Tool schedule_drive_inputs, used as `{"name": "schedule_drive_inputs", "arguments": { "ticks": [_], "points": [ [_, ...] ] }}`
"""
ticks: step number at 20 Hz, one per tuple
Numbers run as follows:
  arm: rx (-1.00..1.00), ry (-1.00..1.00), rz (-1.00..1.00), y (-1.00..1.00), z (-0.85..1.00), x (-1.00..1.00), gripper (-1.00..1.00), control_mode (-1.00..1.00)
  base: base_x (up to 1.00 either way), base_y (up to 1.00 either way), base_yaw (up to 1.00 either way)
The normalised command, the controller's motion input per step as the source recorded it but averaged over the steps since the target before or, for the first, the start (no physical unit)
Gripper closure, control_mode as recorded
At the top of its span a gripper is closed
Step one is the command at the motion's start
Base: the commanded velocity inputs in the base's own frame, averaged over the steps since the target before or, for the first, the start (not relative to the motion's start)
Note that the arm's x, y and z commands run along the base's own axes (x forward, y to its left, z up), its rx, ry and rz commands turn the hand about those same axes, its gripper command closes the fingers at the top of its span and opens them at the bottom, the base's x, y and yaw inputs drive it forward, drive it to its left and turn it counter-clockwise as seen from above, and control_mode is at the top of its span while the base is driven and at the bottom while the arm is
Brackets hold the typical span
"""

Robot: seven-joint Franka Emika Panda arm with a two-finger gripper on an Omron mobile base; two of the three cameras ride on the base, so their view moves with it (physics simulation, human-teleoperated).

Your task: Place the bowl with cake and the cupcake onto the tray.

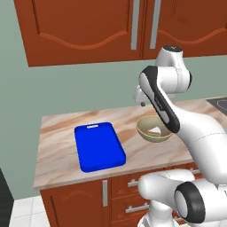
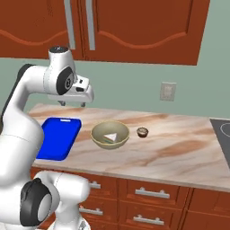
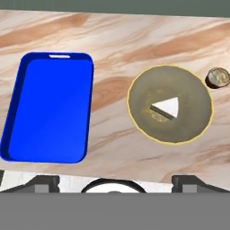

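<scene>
Tabletop (image 2: 179, 148): marbled beige-pink stone slab, taken as landmark.
Upper cabinets (image 2: 134, 27): red-brown wood, arched door panels, grey vertical handles; mounted above the tabletop.
Wall (image 2: 134, 85): grey-green, behind the tabletop.
Wall outlet (image 2: 167, 91): pale plate, just above the tabletop's rear edge.
Drawers (image 2: 148, 193): red-brown, grey bar handles; beneath the tabletop.
Cooktop (image 2: 222, 134): dark, at the tabletop's right end.
Floor (image 1: 24, 213): white tiles, below the tabletop's left end.

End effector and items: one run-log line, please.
end effector: open, above counter | bowl: holds cake | cupcake: beside bowl | tray: nothing on it
</scene>
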Motion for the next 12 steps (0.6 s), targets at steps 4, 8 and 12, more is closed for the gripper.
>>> {"name": "schedule_drive_inputs", "arguments": {
  "ticks": [4,8,12],
  "points": [
    [0.0,0.0,0.0,0.0,0.0,0.0,-1.0,1.0,0.58,0.43,-0.03],
    [0.0,0.0,0.0,0.0,0.0,0.0,-1.0,1.0,0.21,0.18,0.0],
    [0.0,0.0,0.0,0.0,0.0,0.0,-1.0,1.0,0.0,0.0,0.0]
  ]
}}
